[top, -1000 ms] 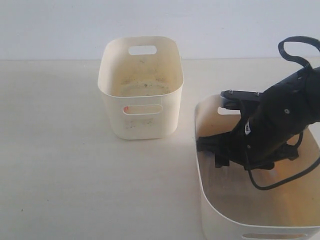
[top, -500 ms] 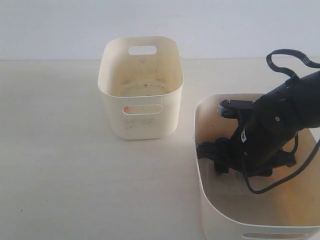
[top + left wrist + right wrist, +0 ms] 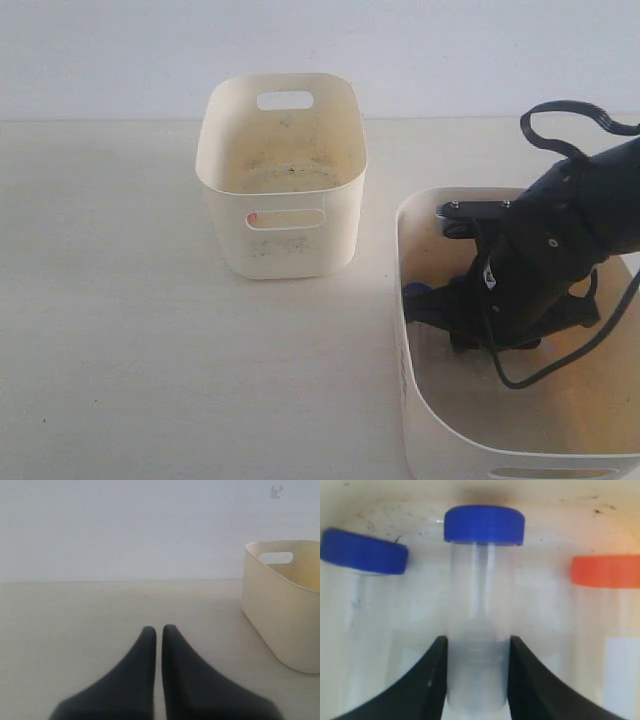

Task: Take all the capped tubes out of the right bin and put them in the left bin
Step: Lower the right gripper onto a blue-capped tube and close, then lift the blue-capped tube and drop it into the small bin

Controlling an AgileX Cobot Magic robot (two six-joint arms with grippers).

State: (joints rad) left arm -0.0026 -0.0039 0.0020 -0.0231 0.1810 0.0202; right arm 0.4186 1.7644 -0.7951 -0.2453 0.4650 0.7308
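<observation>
Right gripper (image 3: 478, 641): jaws drawn in on the clear barrel of the middle blue-capped tube (image 3: 481, 610), 1 finger pressed to each side below the cap, so it reads as gripped. Left gripper (image 3: 159, 629) is closed to a slit, empty. The tube sits inside the right bin (image 3: 399, 250), cap toward its wall, flanked by the other blue-capped tube (image 3: 362, 575) and 1 orange-capped tube (image 3: 605, 605), well apart from the left bin (image 3: 280, 235). Likely light, stiff, slick plastic; a mid-barrel hold seems best, firm without crushing.
</observation>
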